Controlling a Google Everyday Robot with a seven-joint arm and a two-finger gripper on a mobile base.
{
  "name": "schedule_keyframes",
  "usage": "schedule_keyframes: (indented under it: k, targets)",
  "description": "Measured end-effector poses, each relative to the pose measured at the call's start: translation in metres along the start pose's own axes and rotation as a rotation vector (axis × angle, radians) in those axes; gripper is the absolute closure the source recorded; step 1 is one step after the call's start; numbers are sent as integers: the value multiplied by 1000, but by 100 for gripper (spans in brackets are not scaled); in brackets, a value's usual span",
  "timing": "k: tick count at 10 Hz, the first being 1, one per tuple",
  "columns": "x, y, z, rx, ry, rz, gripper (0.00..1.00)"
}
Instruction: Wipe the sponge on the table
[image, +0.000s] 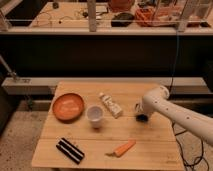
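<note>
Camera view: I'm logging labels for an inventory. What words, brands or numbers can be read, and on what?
No text can be read.
Any print on the white tube on the table cannot be made out.
The gripper, low over the table's right side, shows no marking.

The tabletop (150, 145) is square, of pale wooden planks. The small dark sponge (142, 119) sits on its right part, directly under the gripper (140, 112).
</note>
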Motion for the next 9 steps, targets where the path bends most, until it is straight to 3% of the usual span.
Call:
schedule_keyframes:
  k: [2,5,9]
  targets:
    - [-17,-31,3,-1,-28,-92,100]
    - [-45,-34,-3,-10,-59,-126,100]
    - [-83,21,-17,-35,-80,-64,100]
